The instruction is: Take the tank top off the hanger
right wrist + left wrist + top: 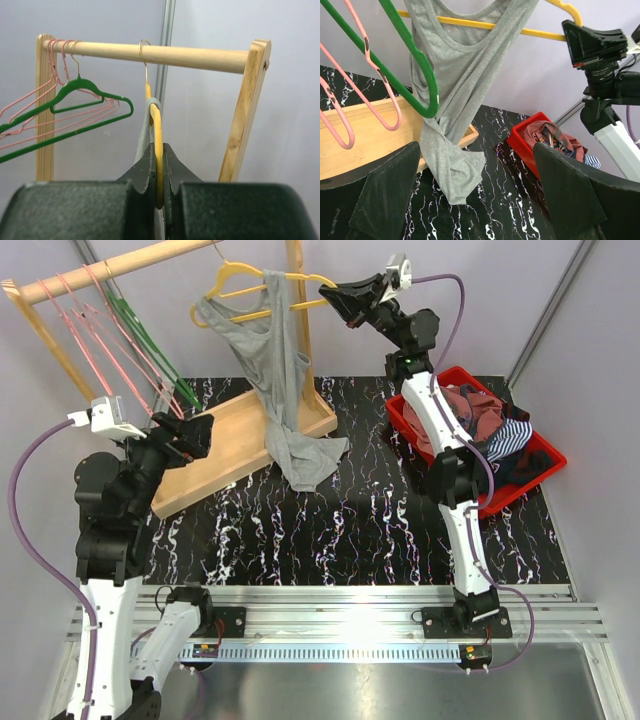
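Over on the left, the left gripper (192, 430) hovers high over the wooden rack's base (235, 445), jaws spread wide and empty, facing the tank top (283, 380). The top is plain grey, thin and wrinkled. It hangs lopsided from the yellow hanger (240, 288) on the rail, its hem pooled on the black marbled table (350, 530). Further right, the right gripper (338, 297) reaches up high, pinched tight on the hanger's end.
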You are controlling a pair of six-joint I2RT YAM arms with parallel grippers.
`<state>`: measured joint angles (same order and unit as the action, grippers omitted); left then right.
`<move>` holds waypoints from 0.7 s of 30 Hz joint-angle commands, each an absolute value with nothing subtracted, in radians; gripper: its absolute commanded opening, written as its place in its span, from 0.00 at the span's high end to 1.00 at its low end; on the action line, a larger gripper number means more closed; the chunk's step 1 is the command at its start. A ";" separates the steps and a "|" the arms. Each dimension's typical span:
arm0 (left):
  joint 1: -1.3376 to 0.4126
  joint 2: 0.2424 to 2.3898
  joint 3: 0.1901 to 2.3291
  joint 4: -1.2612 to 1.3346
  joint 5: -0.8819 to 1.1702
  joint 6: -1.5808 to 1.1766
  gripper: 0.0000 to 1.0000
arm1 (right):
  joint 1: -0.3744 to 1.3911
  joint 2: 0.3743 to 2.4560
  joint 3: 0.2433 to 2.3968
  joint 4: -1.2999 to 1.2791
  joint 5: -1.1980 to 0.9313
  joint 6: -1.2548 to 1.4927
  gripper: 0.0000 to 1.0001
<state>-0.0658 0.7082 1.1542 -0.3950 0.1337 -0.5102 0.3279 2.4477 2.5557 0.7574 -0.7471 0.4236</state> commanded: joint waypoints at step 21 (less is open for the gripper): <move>-0.063 0.678 1.134 -0.347 0.120 -0.540 0.01 | 0.339 2.307 2.468 0.707 -0.793 0.382 1.00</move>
<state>-0.0658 0.6907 1.1366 -0.3946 0.1333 -0.5297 0.3294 2.3859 2.4916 0.7185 -0.7475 0.4339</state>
